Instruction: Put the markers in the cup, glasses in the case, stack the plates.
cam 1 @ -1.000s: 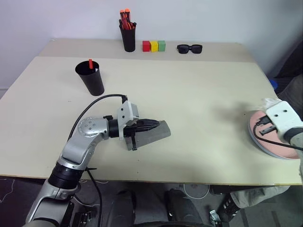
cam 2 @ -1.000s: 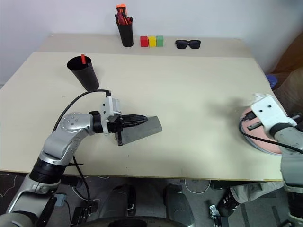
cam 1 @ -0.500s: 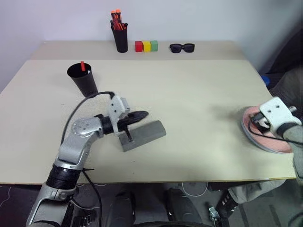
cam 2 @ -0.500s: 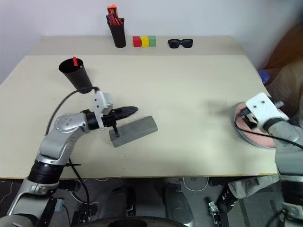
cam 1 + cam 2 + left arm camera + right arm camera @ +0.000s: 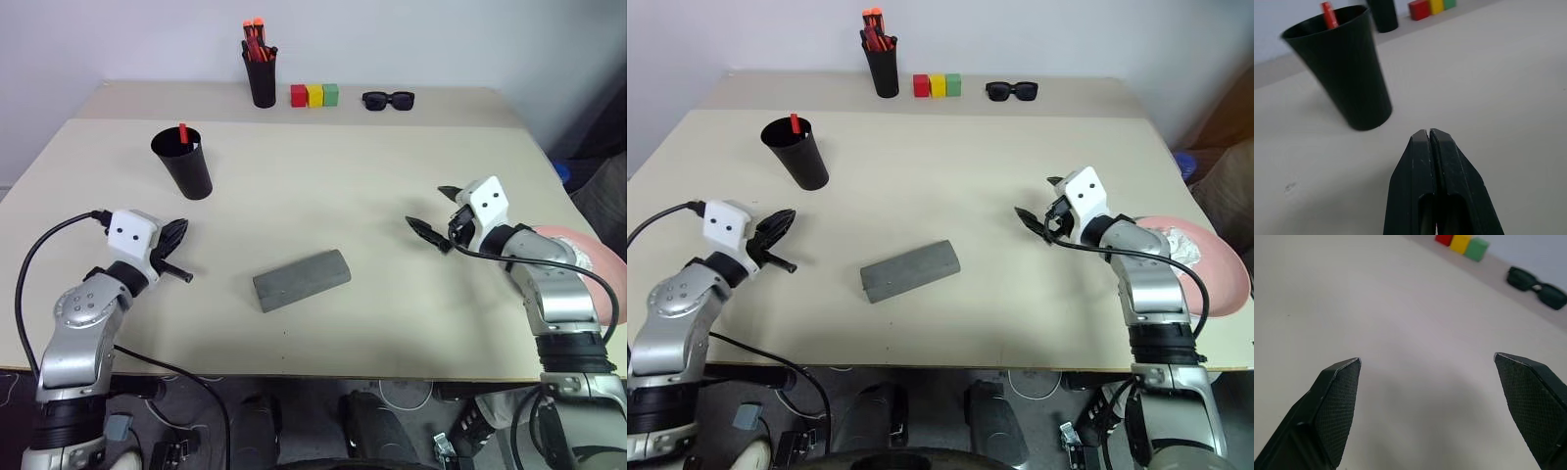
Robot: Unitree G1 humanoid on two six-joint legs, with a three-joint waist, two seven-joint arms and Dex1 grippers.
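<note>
The grey case (image 5: 301, 279) lay shut & flat near the middle of the table (image 5: 353, 186), a bit toward the front edge, w/ nothing touching it. The black cup (image 5: 183, 162) stood toward the back left w/ a red-capped marker (image 5: 183, 132) poking out, & the left gripper (image 5: 175, 234) hung near the left edge, just in front of the cup, w/ its jaws pressed together & nothing in them. The right gripper (image 5: 437, 209) hung over the right side w/ jaws wide apart & empty, & the pink plate (image 5: 1223, 269) lay by the right edge behind that arm.
</note>
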